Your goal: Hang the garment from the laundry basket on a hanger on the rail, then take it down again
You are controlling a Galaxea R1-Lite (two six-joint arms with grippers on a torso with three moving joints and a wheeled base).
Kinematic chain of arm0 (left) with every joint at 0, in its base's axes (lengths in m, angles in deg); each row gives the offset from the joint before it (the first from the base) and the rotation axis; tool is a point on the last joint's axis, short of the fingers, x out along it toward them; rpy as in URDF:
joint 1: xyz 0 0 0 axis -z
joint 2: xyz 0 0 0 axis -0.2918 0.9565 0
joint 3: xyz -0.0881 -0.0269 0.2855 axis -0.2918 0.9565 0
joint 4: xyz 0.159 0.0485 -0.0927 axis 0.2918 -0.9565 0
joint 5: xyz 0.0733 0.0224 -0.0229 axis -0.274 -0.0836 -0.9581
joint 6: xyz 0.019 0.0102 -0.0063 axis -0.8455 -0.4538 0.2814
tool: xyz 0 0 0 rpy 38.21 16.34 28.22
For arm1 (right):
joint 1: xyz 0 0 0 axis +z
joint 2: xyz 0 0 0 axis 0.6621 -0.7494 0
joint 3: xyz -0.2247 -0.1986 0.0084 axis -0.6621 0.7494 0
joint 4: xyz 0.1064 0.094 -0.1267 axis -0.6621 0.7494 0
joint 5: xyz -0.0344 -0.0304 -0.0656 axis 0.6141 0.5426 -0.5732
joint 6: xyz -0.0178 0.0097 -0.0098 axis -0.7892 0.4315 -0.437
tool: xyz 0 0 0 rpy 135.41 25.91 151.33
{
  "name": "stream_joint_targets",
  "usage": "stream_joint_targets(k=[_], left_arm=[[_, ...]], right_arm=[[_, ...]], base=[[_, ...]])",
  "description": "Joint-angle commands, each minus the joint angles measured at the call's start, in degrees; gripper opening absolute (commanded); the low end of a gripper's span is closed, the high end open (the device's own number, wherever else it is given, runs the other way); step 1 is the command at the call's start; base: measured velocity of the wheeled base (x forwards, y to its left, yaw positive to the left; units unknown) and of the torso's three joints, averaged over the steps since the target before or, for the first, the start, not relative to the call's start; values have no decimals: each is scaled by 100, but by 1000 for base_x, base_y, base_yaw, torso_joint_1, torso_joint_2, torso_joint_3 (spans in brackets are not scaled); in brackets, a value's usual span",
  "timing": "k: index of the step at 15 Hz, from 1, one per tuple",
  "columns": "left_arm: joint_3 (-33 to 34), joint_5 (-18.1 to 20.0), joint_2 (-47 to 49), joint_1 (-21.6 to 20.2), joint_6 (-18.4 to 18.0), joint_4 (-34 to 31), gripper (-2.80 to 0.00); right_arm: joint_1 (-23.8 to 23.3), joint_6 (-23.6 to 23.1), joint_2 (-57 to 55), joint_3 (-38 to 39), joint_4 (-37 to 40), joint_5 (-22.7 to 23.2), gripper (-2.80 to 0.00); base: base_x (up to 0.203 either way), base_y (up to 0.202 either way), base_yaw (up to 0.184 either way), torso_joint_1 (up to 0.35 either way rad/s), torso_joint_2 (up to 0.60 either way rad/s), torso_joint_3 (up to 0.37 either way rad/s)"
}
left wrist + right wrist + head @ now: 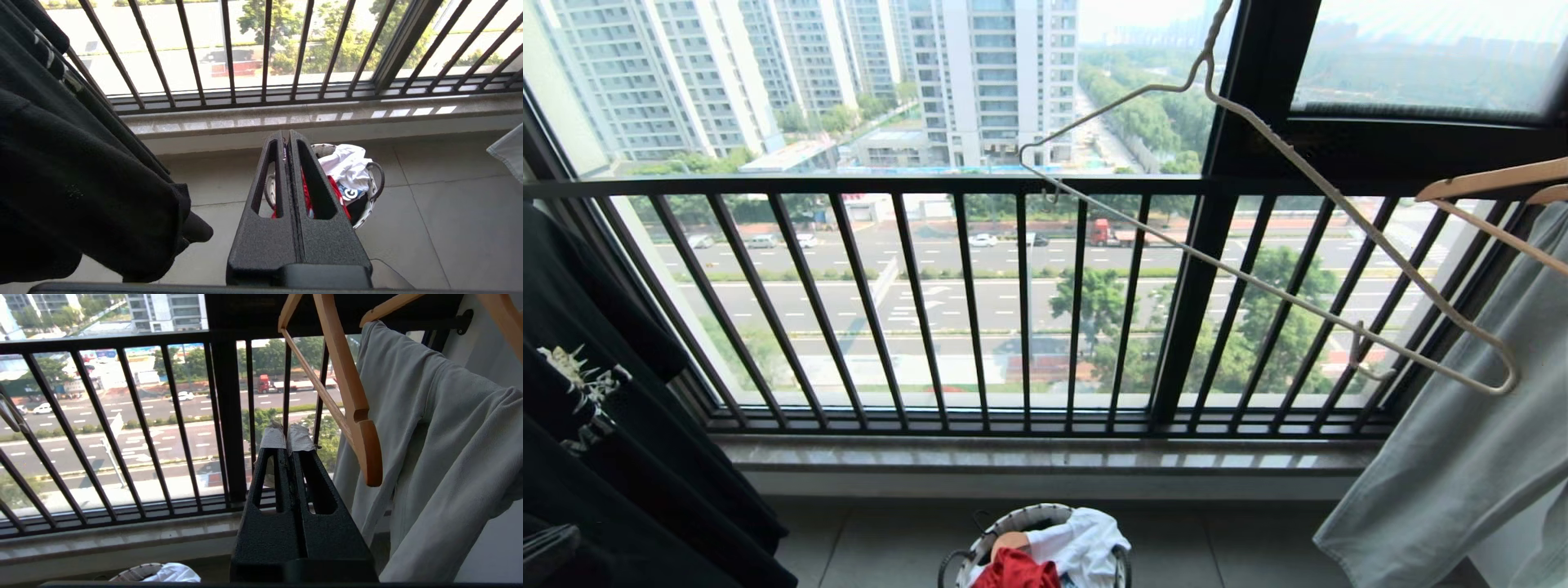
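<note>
Red T-shirt lying crumpled in the round white woven laundry basket, at the front side, partly under a white T-shirt with blue print that fills the rest of the basket; in the left wrist view the same red cloth visible behind the fingers, and one dark loop handle standing up at the basket rim

Basket standing on the grey tiled floor, near the low stone sill under the black balustrade of vertical bars

Thin cream wire hanger hanging empty and tilted in front of the window, above and to the right of the basket, with its long hook going up out of the picture; nothing on it

Further right, light wooden hangers, one carrying a pale grey garment; on the far left, a black T-shirt with pale graphic

Left gripper raised above the floor and pointing forward, nearly level, fingers pressed together, holding nothing

Right gripper also with fingers together and empty, tips wrapped in pale tape, just beside the end of a wooden hanger and the grey garment

Behind the glass, a wide road with cars and tall apartment buildings
</note>
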Motion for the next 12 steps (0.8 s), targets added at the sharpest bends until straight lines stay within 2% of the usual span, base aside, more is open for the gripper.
stream_joint_targets(k=[1,3,4,7,9,12], left_arm=[[194,17,-907,-690,12,-8,-280],[199,37,-1176,-1215,14,-10,-280],[185,69,-1304,-1350,3,-13,-280],[211,64,-1531,-1440,19,-262,-280],[268,-276,-1528,-1442,148,-280,-280],[820,-221,-1933,-1341,-18,-247,-280]], right_arm=[[-86,324,45,29,23,-29,-280],[-481,292,-48,40,24,142,-280],[-689,285,-115,58,27,187,-280],[-788,279,98,341,29,224,-280],[-920,269,509,803,243,249,-280],[-1014,260,1338,1171,695,831,-280]], base=[[0,0,0,0,0,0],[0,0,0,0,0,0],[0,0,0,0,0,0],[0,0,0,0,0,0],[0,0,0,0,0,0],[0,0,0,0,0,0]])
